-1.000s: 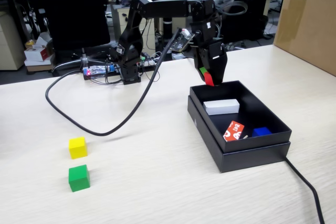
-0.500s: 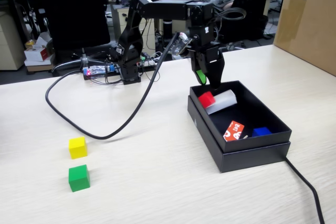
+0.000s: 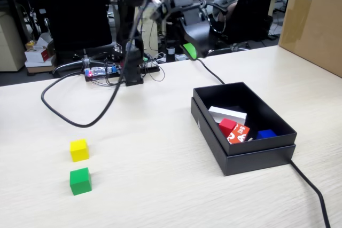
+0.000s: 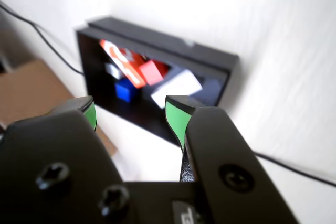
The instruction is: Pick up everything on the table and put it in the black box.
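Green cube (image 3: 80, 181): farthest from our gripper, on the table (image 3: 160, 185); we approach from above.
Yellow cube (image 3: 79, 150): just behind it.
Red cube (image 3: 227, 126): inside the black box (image 3: 256, 156).
Gripper (image 4: 130, 115): raised, jaws spread, empty.

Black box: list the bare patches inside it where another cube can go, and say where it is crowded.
In the fixed view the black box has bare floor along its far wall, behind the white block. The near end is crowded: the red cube, the red-orange block and a blue block sit close together. The open gripper is clear above.
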Tool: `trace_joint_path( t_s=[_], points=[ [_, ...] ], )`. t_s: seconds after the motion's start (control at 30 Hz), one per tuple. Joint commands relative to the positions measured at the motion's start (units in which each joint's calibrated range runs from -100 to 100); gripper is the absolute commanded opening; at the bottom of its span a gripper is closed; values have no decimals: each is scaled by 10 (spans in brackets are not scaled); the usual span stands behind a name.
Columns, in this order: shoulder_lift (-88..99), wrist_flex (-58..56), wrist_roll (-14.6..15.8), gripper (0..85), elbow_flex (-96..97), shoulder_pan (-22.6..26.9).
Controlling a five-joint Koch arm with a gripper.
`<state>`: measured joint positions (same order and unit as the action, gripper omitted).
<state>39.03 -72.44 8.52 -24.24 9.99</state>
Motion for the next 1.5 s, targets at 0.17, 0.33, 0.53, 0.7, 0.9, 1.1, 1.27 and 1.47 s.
trace_joint_path(
  t_s=[0.17, 0.33, 0.53, 0.7, 0.9, 1.1, 1.27, 1.47],
  points=[
    [36, 4, -117, 437, 49, -129],
    [-56, 22, -168, 479, 86, -196],
    [-191, 136, -198, 475, 122, -238],
    [-270, 176, -213, 473, 118, -254],
    [-339, 222, -225, 473, 116, -268],
    [-385, 240, -235, 472, 102, -280],
    [-426, 240, -240, 445, 80, -284],
    [-472, 240, -243, 399, 51, -282]
  ],
)
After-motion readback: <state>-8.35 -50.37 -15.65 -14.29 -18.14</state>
